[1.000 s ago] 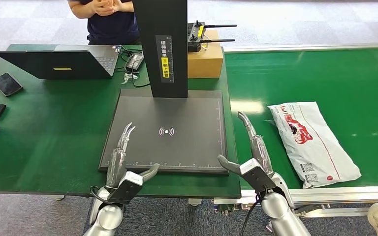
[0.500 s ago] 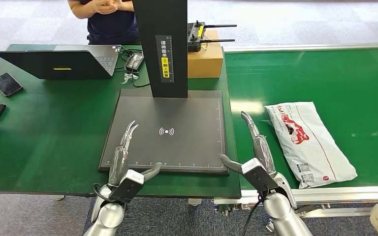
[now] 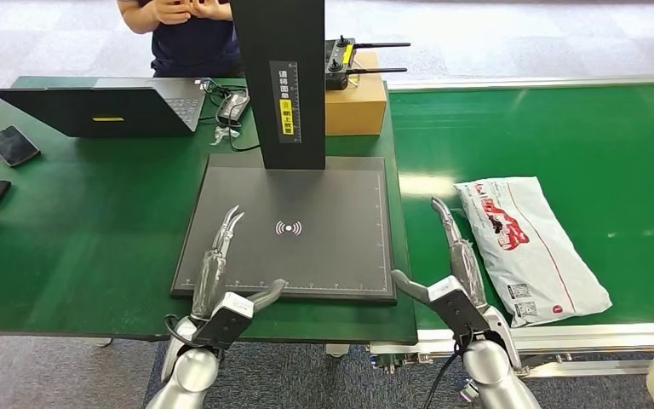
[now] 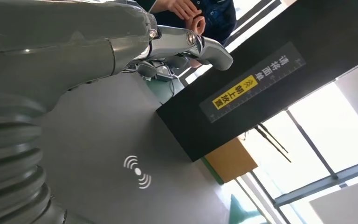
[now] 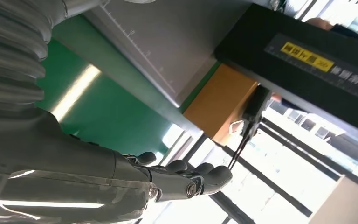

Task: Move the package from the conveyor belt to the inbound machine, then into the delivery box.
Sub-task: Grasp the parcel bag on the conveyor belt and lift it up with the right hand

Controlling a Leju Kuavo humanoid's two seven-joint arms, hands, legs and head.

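Observation:
A white plastic mail package (image 3: 531,247) with red print lies on the green conveyor belt (image 3: 596,136), at the near right. The inbound machine is a dark flat scan pad (image 3: 298,223) with a black upright column (image 3: 281,81). My right hand (image 3: 453,271) hovers open over the belt's near edge, just left of the package and not touching it. My left hand (image 3: 221,273) is open above the pad's near left corner. The left hand's fingers (image 4: 186,42) stretch out over the pad (image 4: 121,154). In the right wrist view the right hand (image 5: 168,179) holds nothing.
A brown cardboard box (image 3: 355,102) with a black antenna remote on top stands behind the pad. On the green table (image 3: 85,213) lie an open laptop (image 3: 102,106), a phone (image 3: 13,145) and cables. A person (image 3: 183,30) stands behind the table.
The package has moved left along the belt, closer to my right hand. Both hands have drifted slightly right, the right one also a little nearer; both stay open.

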